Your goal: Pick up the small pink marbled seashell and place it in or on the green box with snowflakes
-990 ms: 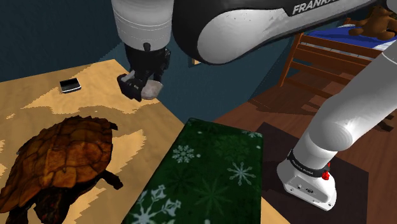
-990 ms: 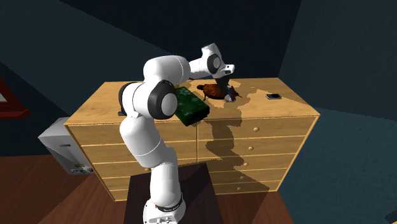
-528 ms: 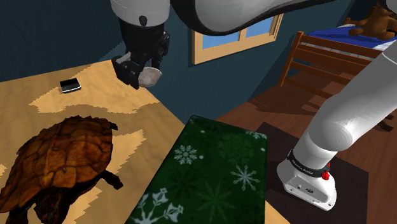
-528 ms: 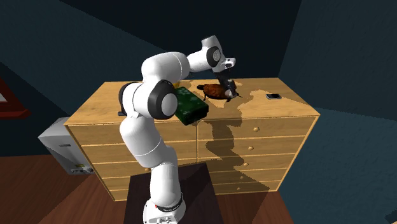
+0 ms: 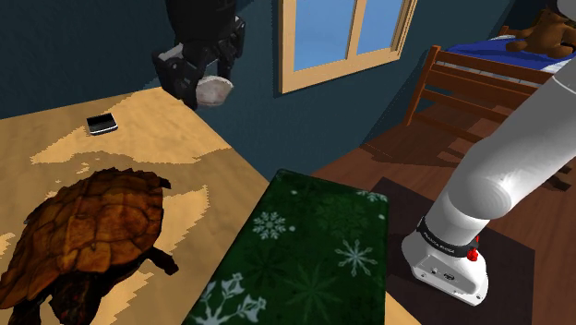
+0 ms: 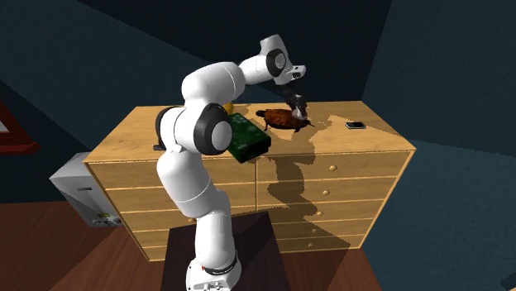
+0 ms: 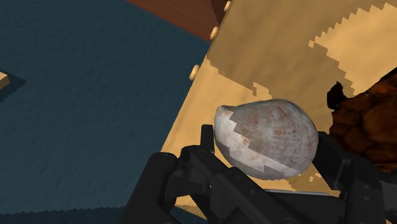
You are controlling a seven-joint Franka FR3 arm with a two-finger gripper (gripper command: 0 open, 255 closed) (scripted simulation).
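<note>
My black gripper [image 5: 205, 92] is shut on the small pinkish-white marbled seashell [image 5: 216, 91] and holds it in the air above the wooden dresser top [image 5: 166, 129]. In the wrist view the seashell [image 7: 267, 139] sits clasped between the two black fingers [image 7: 197, 159], with the dresser far below it. The dark green box with white snowflakes [image 5: 305, 249] lies at the dresser's near edge, toward the shoulder view's lower right of the gripper. In the second exterior view the gripper [image 6: 298, 106] hangs over the dresser's middle, right of the green box [image 6: 246, 137].
A large brown turtle figure [image 5: 88, 231] stands on the dresser between the gripper and the shoulder view's lower left, beside the box. A small black phone-like slab [image 5: 102, 122] lies farther back. Beyond the dresser edge are a wooden bed [image 5: 480, 74] and a window [image 5: 342, 37].
The gripper has risen steadily from near the dresser top, carrying the seashell upward and slightly toward the shoulder view's left. The arm's upper links have lifted out of that view.
</note>
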